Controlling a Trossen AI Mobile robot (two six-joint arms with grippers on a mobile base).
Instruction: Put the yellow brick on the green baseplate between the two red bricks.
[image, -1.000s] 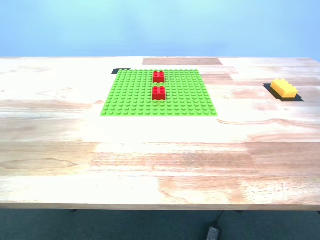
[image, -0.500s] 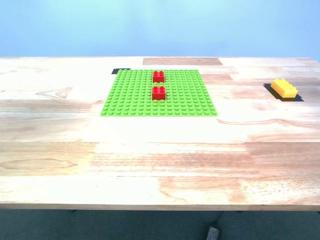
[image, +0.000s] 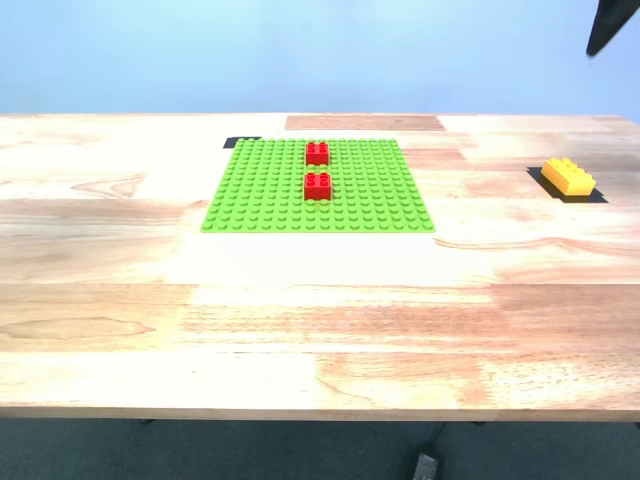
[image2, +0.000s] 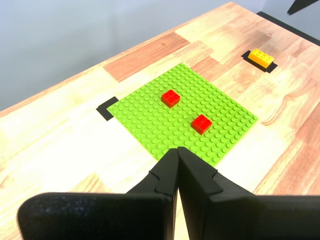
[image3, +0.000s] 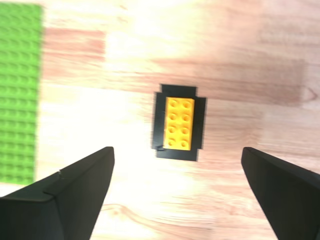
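Note:
The yellow brick (image: 568, 177) lies on a black mark near the exterior view's right edge. My second gripper (image3: 177, 152) hovers high above it, open, its fingers (image3: 75, 195) spread wide to either side of the yellow brick (image3: 179, 123). The green baseplate (image: 270, 195) lies flat at the table's middle with the two red bricks (image: 317, 153) (image: 318, 185) in a line on it, a small gap between them. My first gripper (image2: 177, 150) is shut and empty, held above the table short of the green baseplate (image2: 150, 120); the red bricks (image2: 171, 98) (image2: 201, 124) and yellow brick (image2: 262, 57) lie beyond it.
A dark piece of an arm (image: 610, 25) shows at the exterior view's top right corner. A black tape mark (image: 238, 142) peeks out at the baseplate's far corner. A darker wood patch (image: 365, 123) sits behind the plate. The wooden table (image: 320, 330) is broad.
A dark piece of an arm has come into the exterior view's top right corner. The bricks and the baseplate have not moved.

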